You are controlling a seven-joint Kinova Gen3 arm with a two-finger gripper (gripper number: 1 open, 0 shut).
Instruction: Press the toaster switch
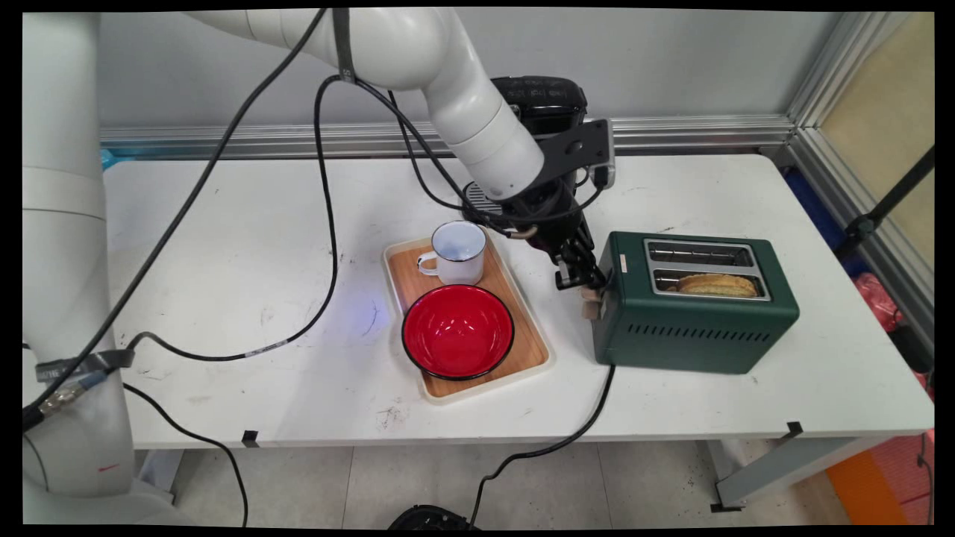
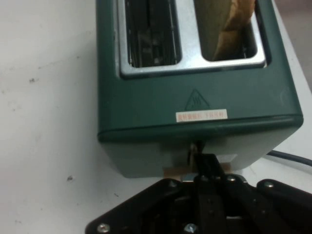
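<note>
A dark green two-slot toaster point(image 1: 694, 313) stands on the right half of the table. A slice of toast point(image 1: 716, 284) sits in its near slot; the far slot is empty. My gripper point(image 1: 588, 282) is at the toaster's left end, fingers shut together, with their tips resting on top of the small tan lever point(image 1: 591, 304). In the hand view the closed fingers point(image 2: 204, 165) meet right over the lever point(image 2: 176, 171), below the toaster's end face point(image 2: 195, 105), and the toast point(image 2: 235, 24) shows in the right slot.
A wooden tray point(image 1: 528, 339) lies left of the toaster with a white enamel mug point(image 1: 456, 253) and a red bowl point(image 1: 457, 330) on it. The toaster's black cord point(image 1: 567, 440) runs off the front edge. A black appliance point(image 1: 545, 101) stands behind the arm.
</note>
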